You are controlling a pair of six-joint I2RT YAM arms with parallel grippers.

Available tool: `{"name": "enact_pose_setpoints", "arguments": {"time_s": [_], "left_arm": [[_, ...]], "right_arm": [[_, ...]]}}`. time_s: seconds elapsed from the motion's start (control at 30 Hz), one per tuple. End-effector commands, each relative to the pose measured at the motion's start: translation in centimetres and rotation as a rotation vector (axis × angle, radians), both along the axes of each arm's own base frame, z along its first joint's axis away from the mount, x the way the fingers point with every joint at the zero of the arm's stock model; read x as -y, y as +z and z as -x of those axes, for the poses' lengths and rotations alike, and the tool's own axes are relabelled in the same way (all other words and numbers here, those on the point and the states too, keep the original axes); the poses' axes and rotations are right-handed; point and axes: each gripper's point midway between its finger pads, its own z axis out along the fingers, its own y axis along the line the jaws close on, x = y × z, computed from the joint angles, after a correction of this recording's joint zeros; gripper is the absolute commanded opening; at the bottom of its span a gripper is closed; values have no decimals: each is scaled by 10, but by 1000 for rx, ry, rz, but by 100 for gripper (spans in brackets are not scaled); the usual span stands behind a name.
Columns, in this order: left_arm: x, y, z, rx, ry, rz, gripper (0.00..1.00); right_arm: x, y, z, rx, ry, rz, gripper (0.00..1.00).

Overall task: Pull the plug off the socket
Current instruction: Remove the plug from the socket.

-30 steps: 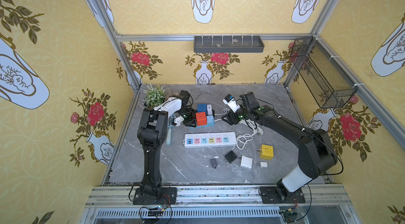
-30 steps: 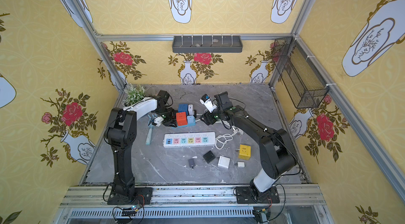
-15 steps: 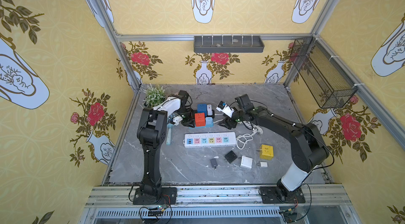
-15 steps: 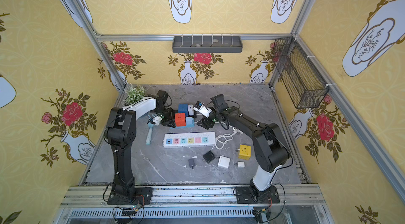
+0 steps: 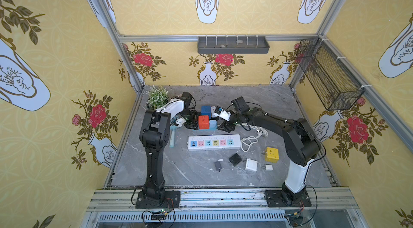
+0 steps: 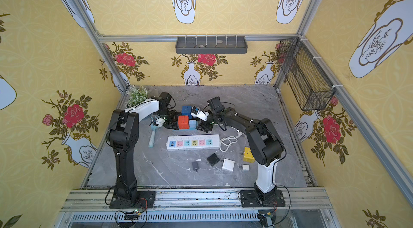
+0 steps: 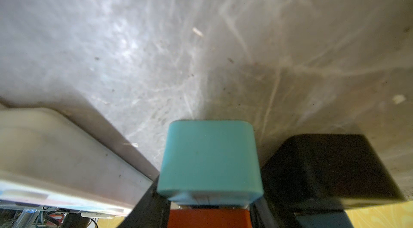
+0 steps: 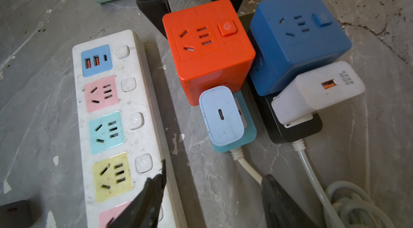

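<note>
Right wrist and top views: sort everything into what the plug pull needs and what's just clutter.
Job: light blue charger, teal socket strip it sits in, open right gripper lined up on it, left gripper clamping the orange cube's end of that strip.
Clutter: white power strip, yellow cube, black adapter, potted plant.

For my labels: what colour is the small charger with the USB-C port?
The charger is light blue; best in right wrist view.
</note>
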Motion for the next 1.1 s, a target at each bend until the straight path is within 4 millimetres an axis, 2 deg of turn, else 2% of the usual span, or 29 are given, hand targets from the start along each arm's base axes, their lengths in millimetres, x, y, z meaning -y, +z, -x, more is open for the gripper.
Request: {"name": "enact_pose_setpoints", "arguments": {"time_s": [0.0, 0.37, 0.53, 0.9, 1.07], "left_arm": [[-31, -22, 33, -131, -36, -161, 3], [-32, -23, 36, -145, -44, -164, 3], [-32, -24, 35, -144, -47, -165, 3], [-33, -20, 32, -139, -58, -173, 3], [-33, -20, 32, -140, -64, -174, 3]], "right_arm": [[-7, 2, -8, 42, 14, -13, 71], [-25, -10, -17, 44, 54, -12, 68], [-33, -16, -12, 35, 79, -8, 65], [-46, -23, -8, 16, 106, -13, 49], [-48, -26, -9, 9, 112, -13, 46]]}}
